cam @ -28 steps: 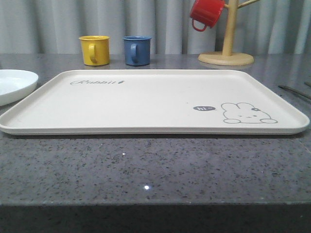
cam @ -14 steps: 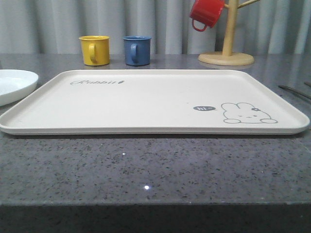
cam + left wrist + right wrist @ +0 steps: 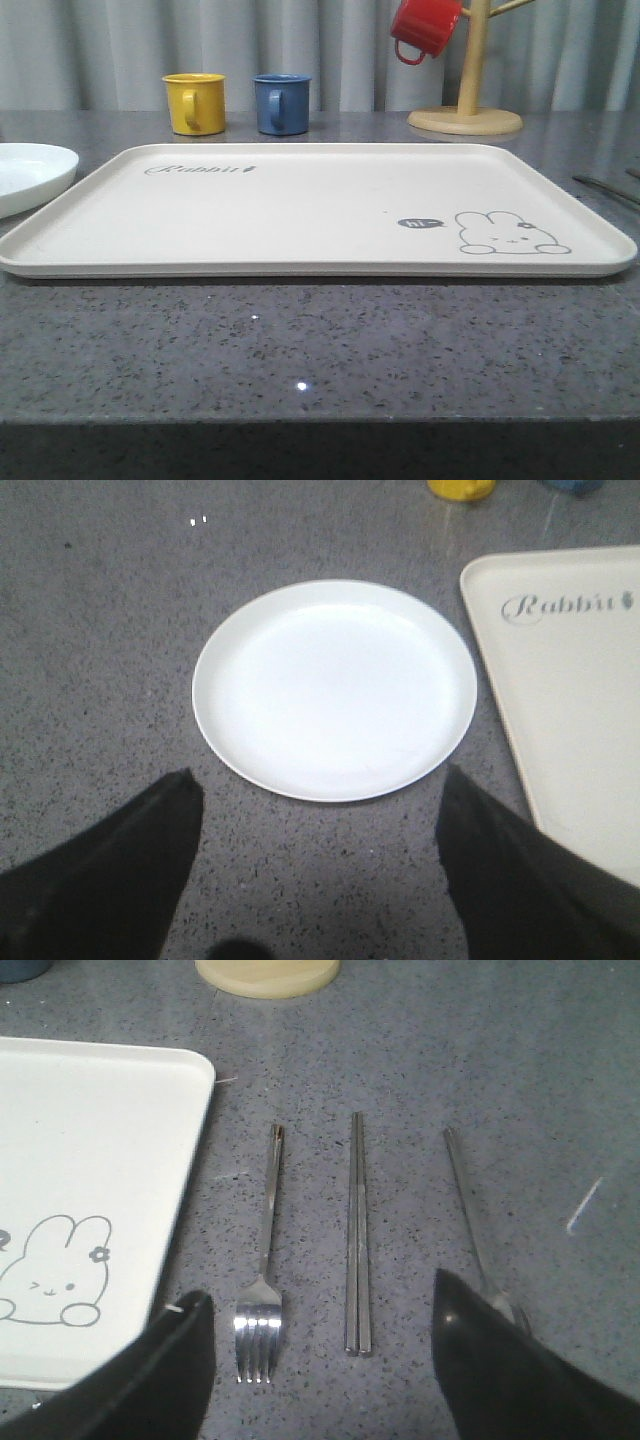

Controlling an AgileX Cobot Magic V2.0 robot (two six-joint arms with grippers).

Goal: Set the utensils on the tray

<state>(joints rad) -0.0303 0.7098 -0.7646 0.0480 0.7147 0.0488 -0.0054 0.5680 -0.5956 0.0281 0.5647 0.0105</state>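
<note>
The cream tray (image 3: 300,215) lies flat in the middle of the table, bare, with its rabbit drawing at the near right corner (image 3: 60,1265). Beside its right edge three silver utensils lie side by side on the grey counter: a fork (image 3: 265,1260), a pair of chopsticks (image 3: 357,1235) and a spoon (image 3: 470,1215) whose bowl is partly hidden behind a finger. My right gripper (image 3: 322,1305) hangs open above them, fork tines and chopstick ends between its fingers. My left gripper (image 3: 320,795) is open over the counter next to a white plate.
A round white plate (image 3: 335,690) sits left of the tray. Yellow mug (image 3: 194,103) and blue mug (image 3: 281,103) stand behind the tray. At the back right stands a wooden mug tree (image 3: 466,100) that holds a red mug (image 3: 424,27).
</note>
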